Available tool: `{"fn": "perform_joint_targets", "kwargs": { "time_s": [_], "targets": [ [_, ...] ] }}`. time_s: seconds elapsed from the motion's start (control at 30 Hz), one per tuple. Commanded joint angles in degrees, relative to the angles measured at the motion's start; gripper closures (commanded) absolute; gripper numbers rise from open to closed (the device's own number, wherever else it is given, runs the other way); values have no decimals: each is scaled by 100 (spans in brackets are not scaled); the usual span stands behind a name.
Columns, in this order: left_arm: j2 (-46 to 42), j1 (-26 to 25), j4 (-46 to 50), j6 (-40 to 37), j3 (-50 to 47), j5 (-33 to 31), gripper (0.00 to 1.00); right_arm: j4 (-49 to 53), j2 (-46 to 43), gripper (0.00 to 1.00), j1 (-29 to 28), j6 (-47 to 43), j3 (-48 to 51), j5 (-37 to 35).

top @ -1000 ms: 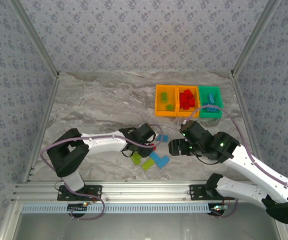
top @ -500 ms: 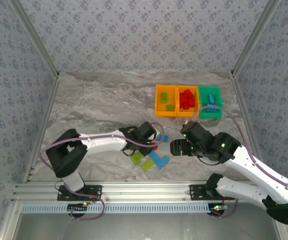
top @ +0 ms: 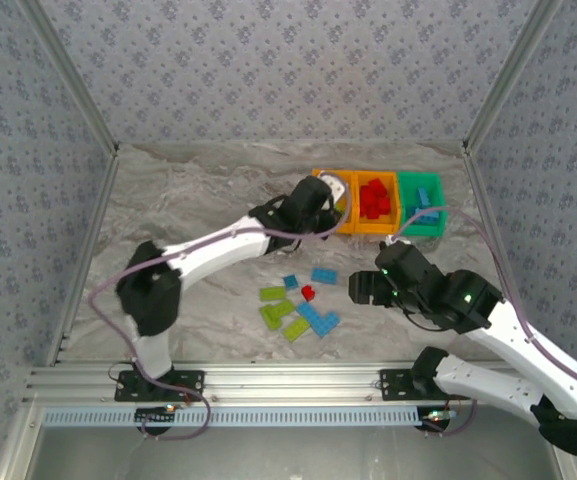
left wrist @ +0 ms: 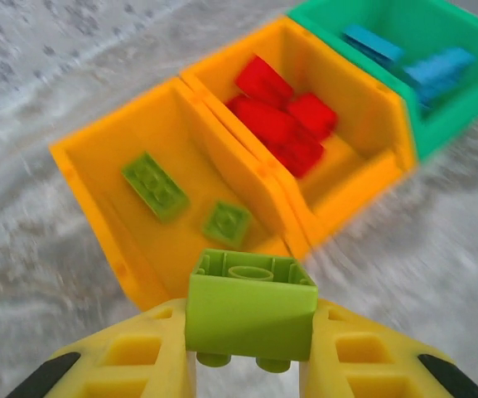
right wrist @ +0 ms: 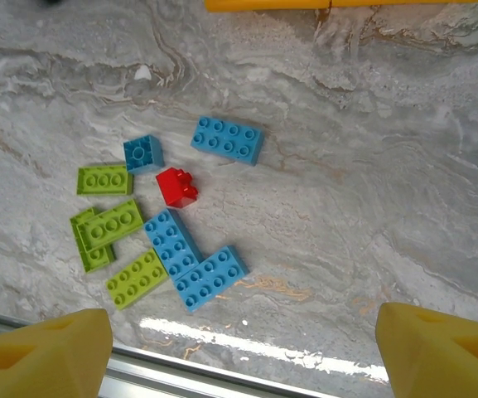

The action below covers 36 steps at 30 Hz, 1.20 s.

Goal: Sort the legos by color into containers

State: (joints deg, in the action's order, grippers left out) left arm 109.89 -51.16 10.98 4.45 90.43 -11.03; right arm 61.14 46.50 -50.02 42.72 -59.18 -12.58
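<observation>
My left gripper [left wrist: 251, 332] is shut on a lime green lego [left wrist: 251, 308], carried studs-down just short of the containers. Ahead of it the left orange bin [left wrist: 98, 178] holds two green legos [left wrist: 157, 186]. The middle orange bin [left wrist: 371, 108] holds red ones [left wrist: 276, 116], and the green bin [left wrist: 454, 104] holds blue ones. From above, the left gripper [top: 330, 197] hangs at the left orange bin [top: 317, 222]. My right gripper [right wrist: 243, 342] is open and hovers over the loose legos: blue [right wrist: 228, 139], red [right wrist: 176, 186] and lime [right wrist: 110, 224].
The loose pile [top: 303, 305] lies on the marble table between the two arms, near the front. Close in front of it runs the aluminium front rail [right wrist: 181, 373]. Patterned walls enclose the table on three sides.
The left arm lifted the lime lego out of the pile and swung it back and right to the orange bin. The right gripper drifted slightly right and stayed open.
</observation>
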Motion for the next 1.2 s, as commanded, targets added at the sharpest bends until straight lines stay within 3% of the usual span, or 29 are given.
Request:
{"fn": "perform_joint_targets", "kwargs": {
  "time_s": [0.0, 0.13, 0.23, 0.3, 0.43, 0.6, 0.77, 0.9, 1.03, 1.17],
  "targets": [
    [1006, 218, -215, -331, 956, -252, 80, 116, -188, 14, 1, 226, -71, -247],
    [1990, 405, 175, -282, 2273, -104, 75, 298, -271, 14, -6, 237, -180, -241],
    [2285, 490, 329, -272, 2706, 94, 59, 439, -320, 15, -8, 249, -199, -278],
    [2256, 504, 342, -254, 2721, 189, 51, 444, -343, 14, 1, 257, -192, -289],
    [1708, 503, 83, -262, 2174, 423, 45, 369, -319, 14, -3, 258, -100, -300],
    [139, 413, -657, -401, 121, 627, 43, 325, 55, 15, -8, 149, 73, -253],
    [-2253, 182, -1234, -668, -2332, 786, 44, -205, 949, 14, -19, -260, 321, 16],
    [-3917, -211, -412, -1570, -3430, 975, 38, -877, 1863, 14, 17, -1162, 402, 37],
    [-5500, -444, 699, -2326, -4238, 1137, 25, -1537, 2957, 13, 292, -2133, 374, 98],
    [-6925, -495, 1740, -3033, -4818, 1772, 12, -1954, 3957, 13, 628, -2868, 141, 348]
  ]
}}
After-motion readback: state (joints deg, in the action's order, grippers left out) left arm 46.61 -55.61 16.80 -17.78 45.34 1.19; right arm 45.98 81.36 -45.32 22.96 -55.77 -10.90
